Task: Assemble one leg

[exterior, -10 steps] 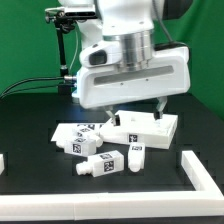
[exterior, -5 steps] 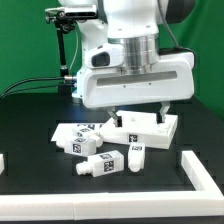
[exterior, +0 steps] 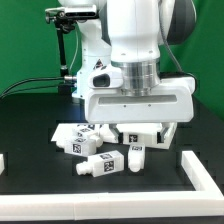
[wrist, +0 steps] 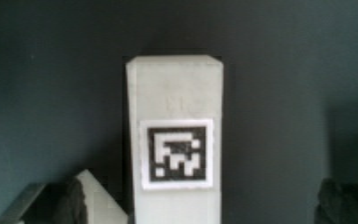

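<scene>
Several white legs with black-and-white tags lie on the black table. One leg (exterior: 137, 155) lies just below my gripper (exterior: 143, 138). Another leg (exterior: 98, 165) lies to its left in the exterior view, and more legs (exterior: 80, 140) are clustered behind that. In the wrist view one leg (wrist: 176, 120) with a tag on its face runs lengthwise between my fingers (wrist: 83, 200). My gripper (wrist: 211, 212) is open and holds nothing; the leg sits nearer one finger. The jaws are apart from the leg.
The large flat white square panel (exterior: 170, 128) lies behind the gripper, mostly hidden by the hand. A white raised border (exterior: 205, 172) runs along the table edge at the exterior view's right. A green backdrop stands behind.
The hand has moved down, coming over the leg in front of the panel. The parts on the table have not moved.
</scene>
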`<move>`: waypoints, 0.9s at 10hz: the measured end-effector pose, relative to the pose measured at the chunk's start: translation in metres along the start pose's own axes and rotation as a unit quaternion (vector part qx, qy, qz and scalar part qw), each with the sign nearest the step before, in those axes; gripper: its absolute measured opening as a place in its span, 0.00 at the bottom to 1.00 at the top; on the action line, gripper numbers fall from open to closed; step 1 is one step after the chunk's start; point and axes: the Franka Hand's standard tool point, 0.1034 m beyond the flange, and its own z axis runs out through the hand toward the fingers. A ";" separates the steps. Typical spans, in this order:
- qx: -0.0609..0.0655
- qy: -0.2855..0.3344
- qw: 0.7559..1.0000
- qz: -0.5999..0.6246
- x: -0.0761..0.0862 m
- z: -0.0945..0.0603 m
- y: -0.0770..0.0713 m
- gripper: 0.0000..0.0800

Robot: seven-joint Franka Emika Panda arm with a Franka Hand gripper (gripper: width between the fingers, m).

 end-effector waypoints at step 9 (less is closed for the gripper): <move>0.002 0.017 1.000 -0.012 -0.002 0.023 0.003 0.35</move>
